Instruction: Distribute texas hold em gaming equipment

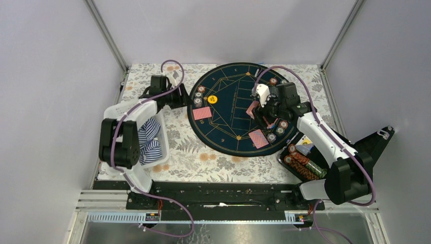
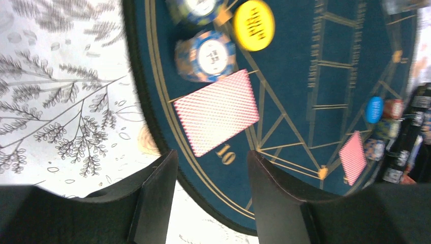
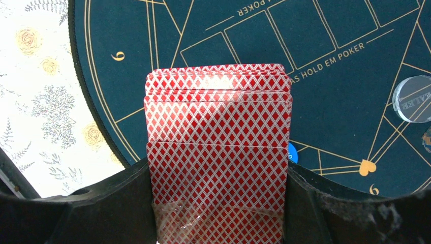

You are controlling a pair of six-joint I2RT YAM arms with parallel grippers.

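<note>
My right gripper (image 3: 218, 170) is shut on a fanned deck of red-backed playing cards (image 3: 218, 127), held above the round blue mat (image 1: 231, 91). My left gripper (image 2: 211, 155) is open and empty, hovering over the mat's left rim just short of a face-down card (image 2: 216, 112). Beyond that card sit a chip stack (image 2: 206, 55) and the yellow disc (image 2: 254, 24). A second face-down card (image 1: 258, 138) lies at the mat's near right with chip stacks (image 1: 279, 130) beside it. The blue disc (image 2: 374, 109) lies near my right gripper (image 1: 256, 109).
A white basket (image 1: 163, 133) with a striped cloth (image 1: 150, 137) stands at the left beside the left arm. A dark tray (image 1: 282, 152) of chip rolls sits at the near right. More chips (image 1: 273, 80) and a clear dealer disc (image 3: 412, 99) rest on the mat.
</note>
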